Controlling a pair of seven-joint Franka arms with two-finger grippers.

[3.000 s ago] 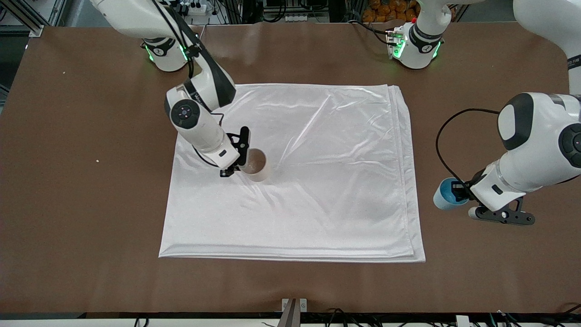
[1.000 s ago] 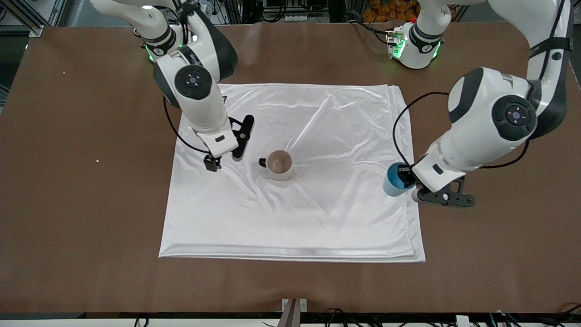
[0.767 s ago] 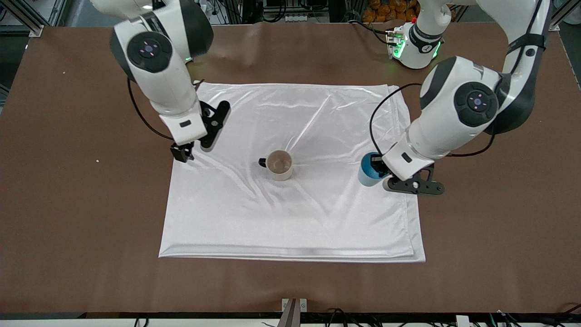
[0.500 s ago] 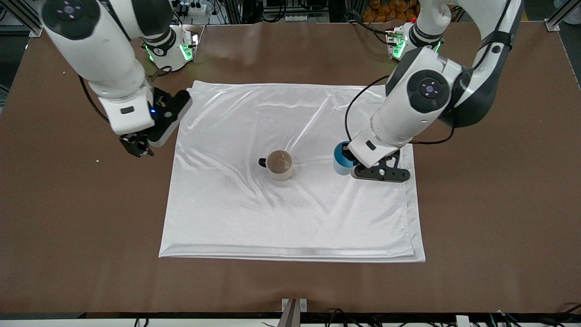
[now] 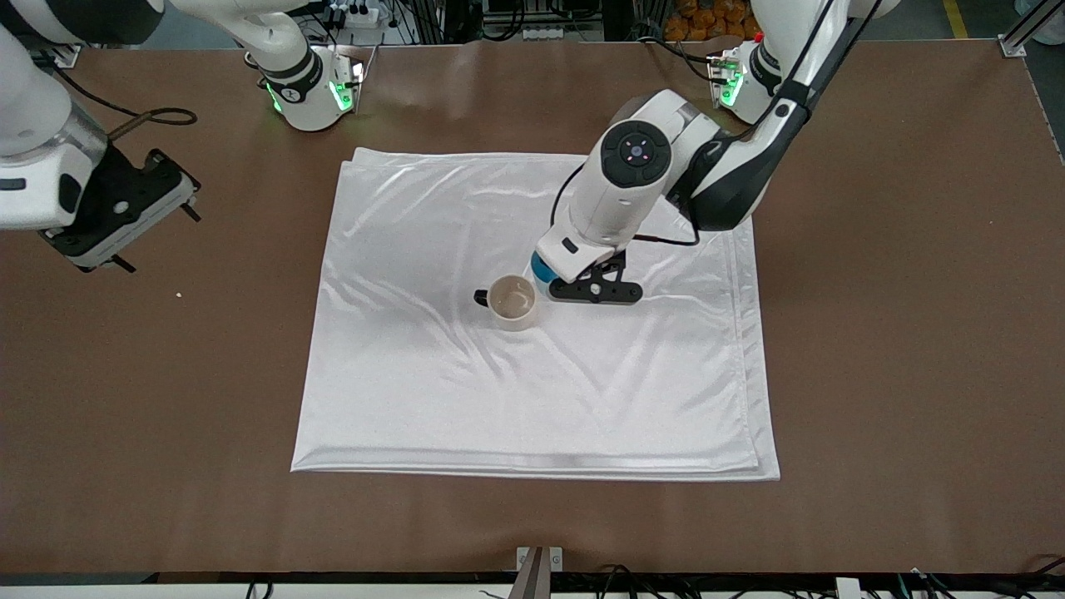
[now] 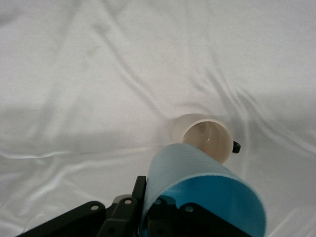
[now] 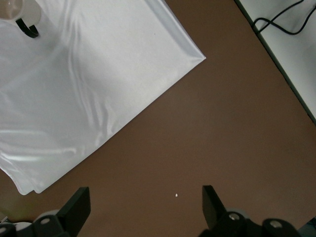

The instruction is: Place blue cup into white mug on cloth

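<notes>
left gripper (image 5: 556, 281) carried blue cup (image 5: 540, 271) beside white mug (image 5: 512, 302) | right gripper (image 5: 98, 218) withdrew

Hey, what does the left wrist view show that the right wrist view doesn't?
Only the left wrist view shows the blue cup, held in the left gripper above the cloth, and the open mouth of the white mug just past the cup.

Only the right wrist view shows the bare brown table, a cloth corner, a small white speck and the open right gripper, which is still moving away over the table.

Both show the cloth and the mug's black handle.
</notes>
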